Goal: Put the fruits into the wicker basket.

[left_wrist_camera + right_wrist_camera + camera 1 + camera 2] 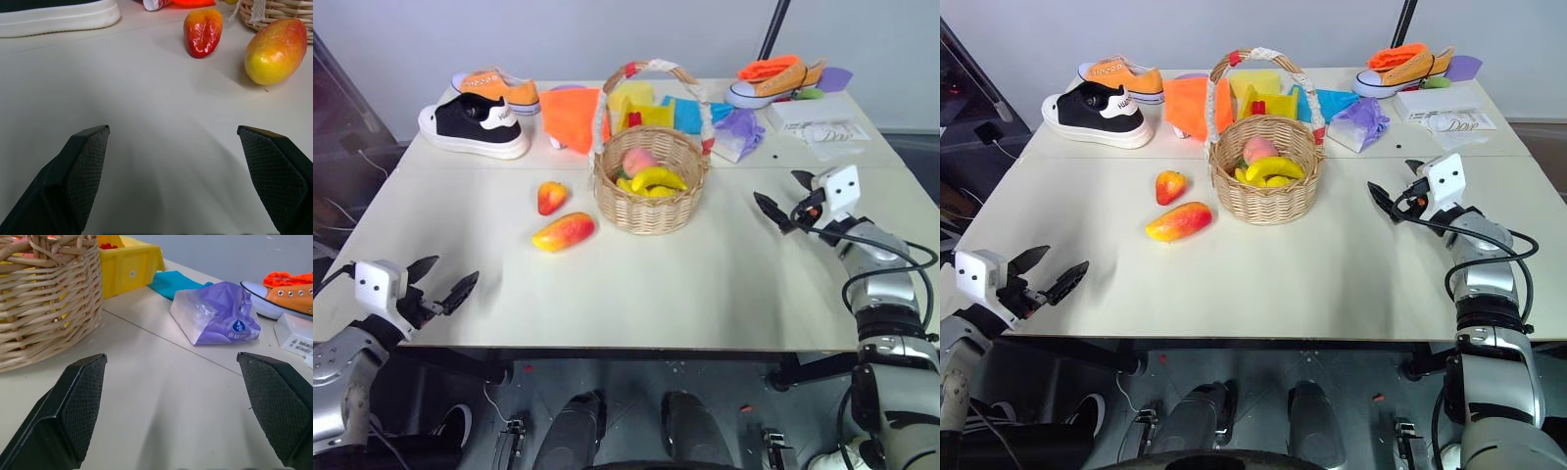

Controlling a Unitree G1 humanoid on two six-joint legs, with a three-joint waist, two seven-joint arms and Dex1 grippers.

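Two fruits lie outside the round tan wicker basket (649, 186) on the pale tabletop (685, 284): an elongated glossy yellow-to-red mango (564, 232) and, just behind it, a smaller rounded red-orange fruit (551, 197). Both sit just beside the basket on the robot's left, apart from each other. The basket already holds a pink peach-like fruit and yellow banana-like pieces.

The left gripper (438, 283) hovers near the tabletop's near edge, jaws spread wide and holding nothing; the right gripper (787, 199) hangs to the right of the basket, jaws equally wide and empty.

Risks, as I judge them: both fruits look smooth and rounded, so a pinch off-centre could squirt one away or roll it toward the black-and-white sneaker (474, 125). The tall handle wrapped in red and white bands could catch an arm on the drop, and a nudge might slide the light basket.

Clutter behind the basket is partly hidden, so I cannot tell whether more fruit lies there.
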